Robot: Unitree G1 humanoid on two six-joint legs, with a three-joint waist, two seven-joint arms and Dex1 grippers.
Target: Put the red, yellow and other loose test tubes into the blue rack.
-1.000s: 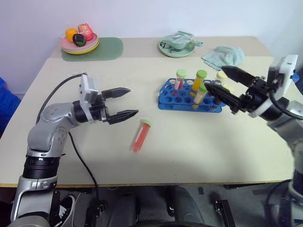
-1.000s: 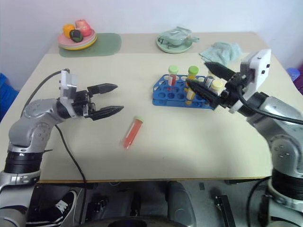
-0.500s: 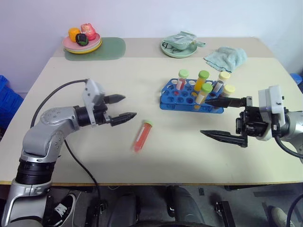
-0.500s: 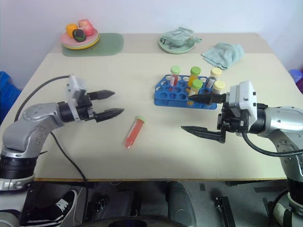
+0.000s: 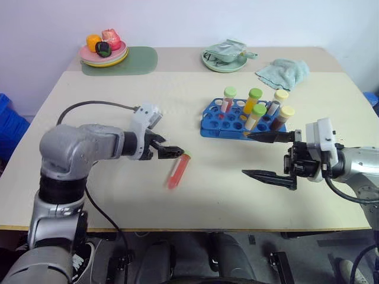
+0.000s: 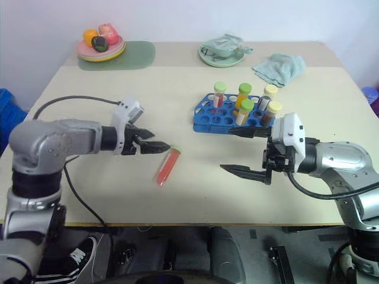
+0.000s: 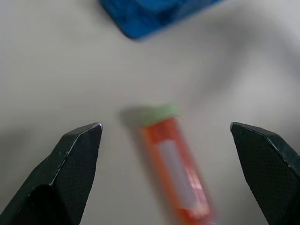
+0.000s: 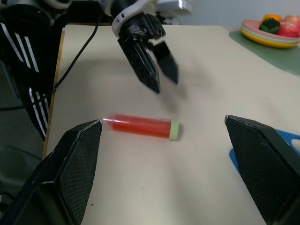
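A red test tube [image 5: 177,170] with a green cap lies loose on the table, left of the blue rack [image 5: 211,125]. The rack holds several capped tubes [image 5: 253,102], red and yellow among them. My left gripper [image 5: 170,151] is open, tilted down just left of the tube's cap; the left wrist view has the tube [image 7: 178,173] between the fingertips [image 7: 82,150]. My right gripper [image 5: 269,155] is open with nothing in it, fingers one above the other, in front of the rack and right of the tube. The right wrist view takes in the tube [image 8: 140,125] and the left gripper [image 8: 157,75].
A pink plate of toy fruit [image 5: 103,50] sits on a green mat at the back left. A green plate [image 5: 224,58] with a crumpled item and a teal cloth [image 5: 284,71] lie behind the rack. A black cable [image 5: 89,105] loops over my left arm.
My left gripper has tipped downward and moved lower, close to the tube's cap. My right gripper has left the rack's tubes, dropped lower and drawn back in front of the rack.
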